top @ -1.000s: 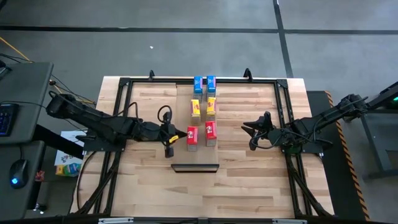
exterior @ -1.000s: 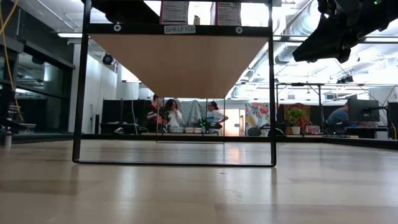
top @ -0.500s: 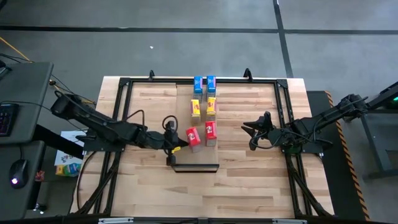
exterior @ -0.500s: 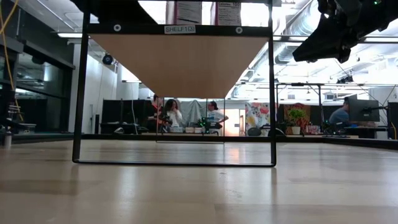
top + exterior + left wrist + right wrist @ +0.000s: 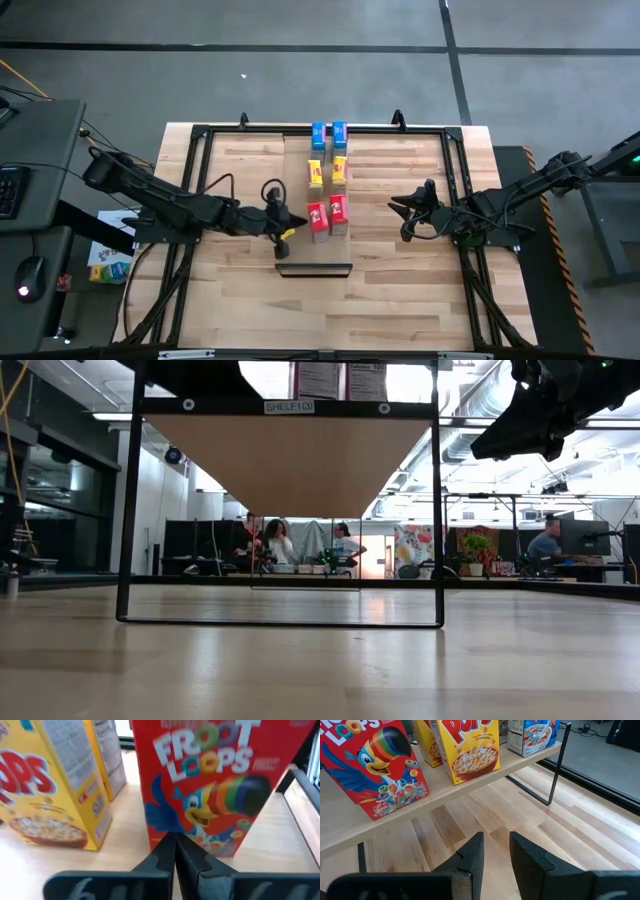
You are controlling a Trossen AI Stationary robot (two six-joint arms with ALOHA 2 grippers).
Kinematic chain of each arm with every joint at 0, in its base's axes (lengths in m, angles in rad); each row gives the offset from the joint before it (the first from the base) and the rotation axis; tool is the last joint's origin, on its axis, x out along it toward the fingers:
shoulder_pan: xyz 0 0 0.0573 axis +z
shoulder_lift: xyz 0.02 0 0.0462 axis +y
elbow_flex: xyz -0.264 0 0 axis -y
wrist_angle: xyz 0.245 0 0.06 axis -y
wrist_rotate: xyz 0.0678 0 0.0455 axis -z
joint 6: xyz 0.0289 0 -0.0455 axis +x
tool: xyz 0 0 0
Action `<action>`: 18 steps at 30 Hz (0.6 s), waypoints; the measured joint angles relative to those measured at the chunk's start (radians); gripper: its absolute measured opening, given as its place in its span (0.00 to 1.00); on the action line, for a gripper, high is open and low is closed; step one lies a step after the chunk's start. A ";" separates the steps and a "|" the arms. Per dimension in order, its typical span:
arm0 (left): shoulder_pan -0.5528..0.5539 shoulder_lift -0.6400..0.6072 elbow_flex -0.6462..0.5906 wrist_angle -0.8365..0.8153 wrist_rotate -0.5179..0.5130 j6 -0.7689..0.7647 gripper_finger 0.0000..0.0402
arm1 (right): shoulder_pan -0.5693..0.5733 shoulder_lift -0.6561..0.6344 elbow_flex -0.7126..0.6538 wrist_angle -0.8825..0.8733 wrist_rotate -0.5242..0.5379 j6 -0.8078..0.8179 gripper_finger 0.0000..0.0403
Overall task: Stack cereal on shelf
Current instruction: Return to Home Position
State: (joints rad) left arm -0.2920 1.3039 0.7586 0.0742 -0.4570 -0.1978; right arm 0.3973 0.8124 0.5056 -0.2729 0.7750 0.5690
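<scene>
Six cereal boxes stand in two rows on the shelf (image 5: 315, 255), a pale plank raised on a black frame: two blue (image 5: 328, 134) at the far end, two yellow (image 5: 326, 171) in the middle, two red at the near end. My left gripper (image 5: 293, 227) is shut, its tips against the left red box (image 5: 318, 220), which stands close beside the right red box (image 5: 339, 212). My right gripper (image 5: 405, 215) hangs open to the right of the shelf, touching nothing; its wrist view shows the boxes from the side. My left gripper's shut fingertips (image 5: 167, 851) push against the left red box's broad printed face, low down near its bottom edge (image 5: 176, 826). The fingers come from the table's left, slanting slightly down. The box stands on its base on the shelf.
The black table frame (image 5: 200, 150) runs round the table's working area, with an upright post (image 5: 555, 765) near the blue boxes. In the low view the shelf's underside (image 5: 290, 460) hangs above the tabletop. People sit in the room far behind.
My left gripper has moved toward the table's right edge and a little down, shut all the while. It has pushed the left red box along the shelf toward the right red box; the box turned askew midway and now stands close beside its neighbour.
</scene>
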 joint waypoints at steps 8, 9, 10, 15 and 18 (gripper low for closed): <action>0.007 -0.018 0.000 0.007 -0.071 0.044 0.00 | 0.000 0.000 0.000 0.000 0.000 0.000 0.21; 0.014 -0.018 0.000 0.008 -0.075 0.046 0.00 | 0.000 0.000 0.000 0.000 0.000 0.000 0.21; 0.023 -0.018 0.000 0.008 -0.077 0.046 0.00 | 0.000 0.000 0.000 0.000 0.000 0.000 0.21; 0.053 -0.037 0.000 -0.001 -0.101 0.090 0.00 | 0.000 0.000 0.000 0.000 0.000 0.000 0.21; 0.046 -0.101 0.000 -0.024 -0.141 0.137 0.00 | 0.000 0.000 0.000 0.000 0.000 0.000 0.21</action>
State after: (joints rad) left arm -0.2456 1.2028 0.7589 0.0498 -0.5983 -0.0611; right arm 0.3973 0.8124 0.5056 -0.2726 0.7750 0.5690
